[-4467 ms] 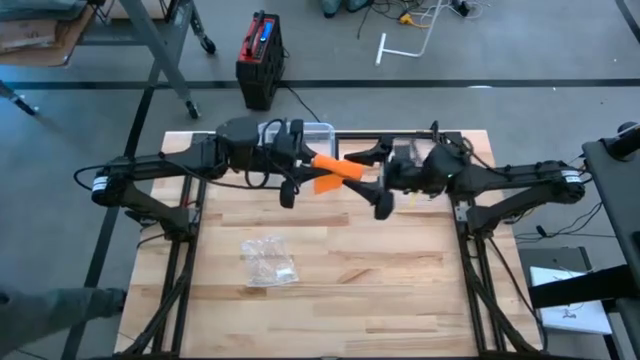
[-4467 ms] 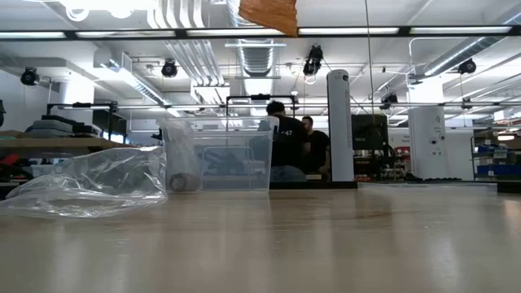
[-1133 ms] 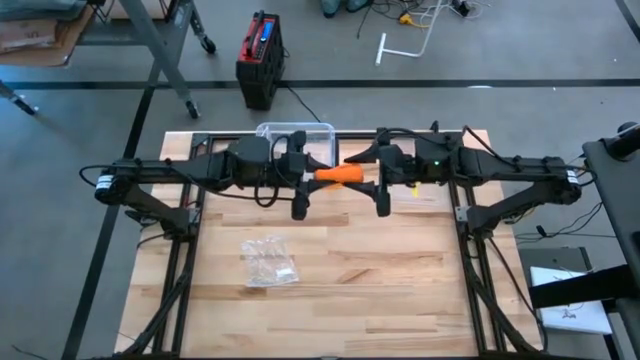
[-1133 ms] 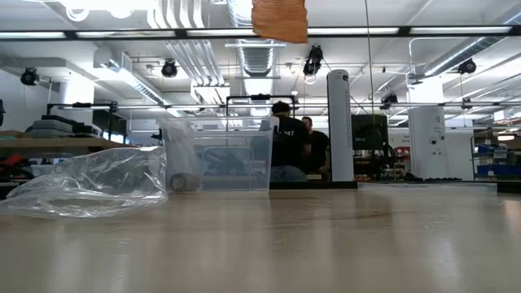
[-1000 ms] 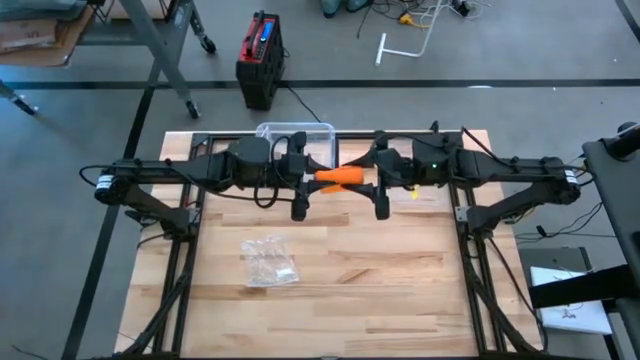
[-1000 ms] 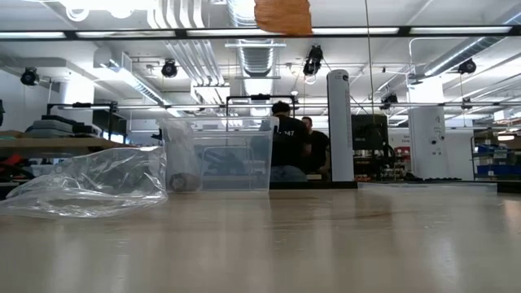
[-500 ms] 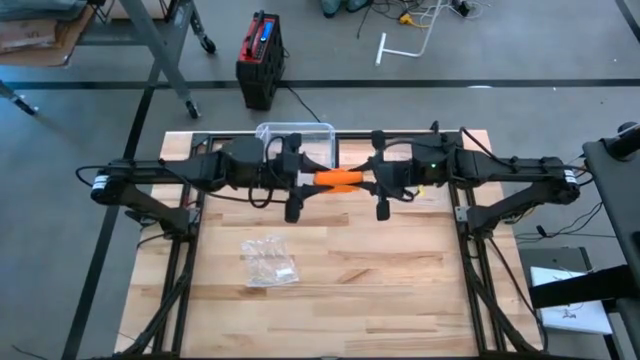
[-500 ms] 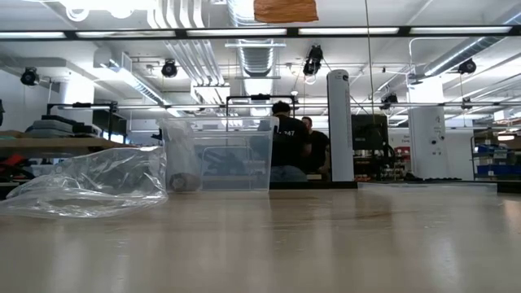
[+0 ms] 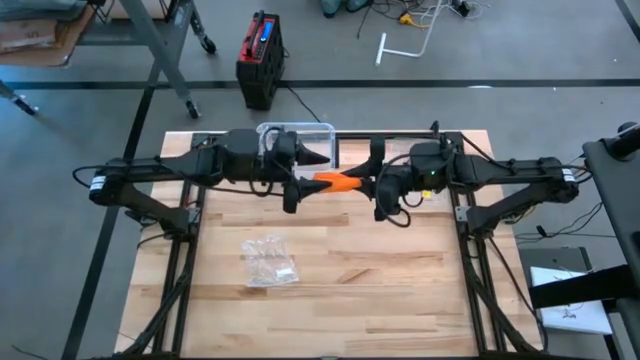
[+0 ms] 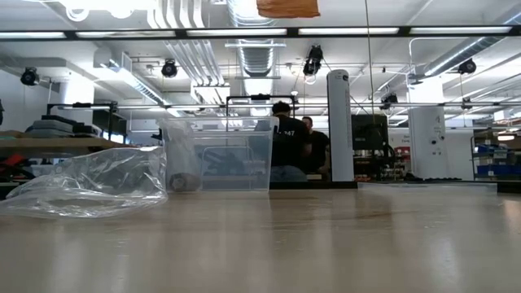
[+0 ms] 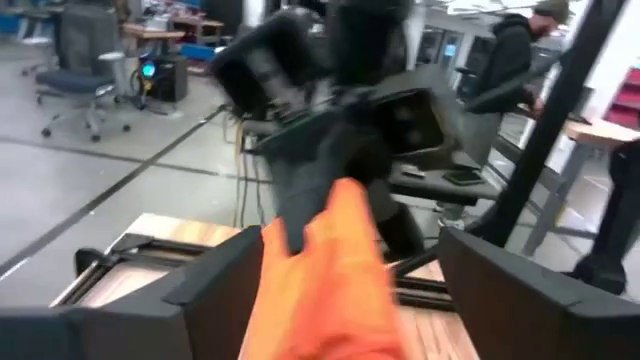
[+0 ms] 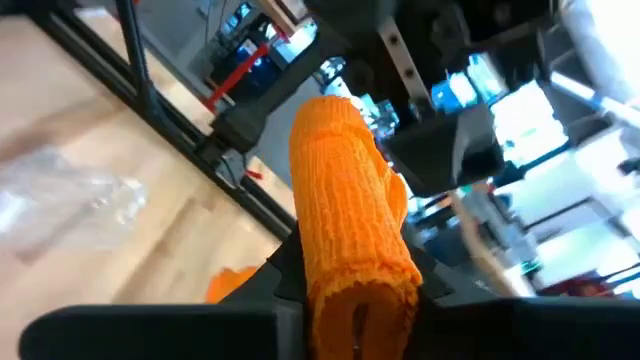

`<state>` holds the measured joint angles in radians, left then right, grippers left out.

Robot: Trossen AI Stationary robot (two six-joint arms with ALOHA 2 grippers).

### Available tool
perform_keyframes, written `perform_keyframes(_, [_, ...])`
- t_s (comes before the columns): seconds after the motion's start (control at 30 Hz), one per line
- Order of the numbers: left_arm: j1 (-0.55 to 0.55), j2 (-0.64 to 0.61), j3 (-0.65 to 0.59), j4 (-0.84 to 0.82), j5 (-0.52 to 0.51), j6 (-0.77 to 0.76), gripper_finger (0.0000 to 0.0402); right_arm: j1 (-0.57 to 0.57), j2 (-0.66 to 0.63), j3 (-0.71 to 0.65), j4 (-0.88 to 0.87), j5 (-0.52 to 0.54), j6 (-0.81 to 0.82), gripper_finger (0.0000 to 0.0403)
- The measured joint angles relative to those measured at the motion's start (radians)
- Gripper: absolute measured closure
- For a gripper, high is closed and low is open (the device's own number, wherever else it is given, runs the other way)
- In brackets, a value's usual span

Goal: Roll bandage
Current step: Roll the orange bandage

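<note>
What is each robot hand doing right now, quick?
Left hand: open, fingers on either side of the orange bandage, not gripping it.
Right hand: closed on the bandage roll.

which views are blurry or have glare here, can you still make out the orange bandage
Left wrist view: motion-smeared, the orange bandage a soft streak between that arm's fingers. Right wrist view: bandage knit crisp, background blurred. Low view: ceiling strip lights glare, only the bandage's lower edge shows at the top. High view: evenly lit, sharp; plastic bag glints faintly.
</note>
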<state>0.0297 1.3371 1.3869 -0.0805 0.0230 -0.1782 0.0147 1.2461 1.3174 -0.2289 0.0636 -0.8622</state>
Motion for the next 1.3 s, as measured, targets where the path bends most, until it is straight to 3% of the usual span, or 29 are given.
perform_keyframes(0.2, [0.034,0.027,-0.002,-0.058,0.021,-0.052,0.0087,0.029,0.020,-0.003,0.039,0.044,-0.126,0.0346])
perform_keyframes(0.37, [0.043,0.050,-0.002,-0.043,0.165,-0.014,0.0092,0.036,0.038,-0.001,0.088,0.142,-0.160,0.0340])
perform_keyframes(0.67, [0.043,0.055,-0.006,-0.044,0.188,0.010,0.0129,0.040,0.040,0.000,0.076,0.143,-0.170,0.0339])
perform_keyframes(0.87, [0.043,0.056,-0.007,-0.026,0.169,0.011,0.0186,0.042,0.039,0.000,0.068,0.142,-0.141,0.0337])
perform_keyframes(1.0, [0.043,0.056,-0.011,-0.028,0.138,0.019,0.0248,0.040,0.039,0.000,0.051,0.146,-0.014,0.0321])
perform_keyframes(1.13, [0.039,0.056,-0.011,-0.032,0.135,0.091,0.0307,0.040,0.039,0.000,0.022,0.129,0.236,0.0262])
perform_keyframes(1.3, [0.031,0.056,-0.013,-0.028,0.152,0.211,0.0333,0.045,0.010,-0.002,0.012,-0.070,0.495,0.0170])
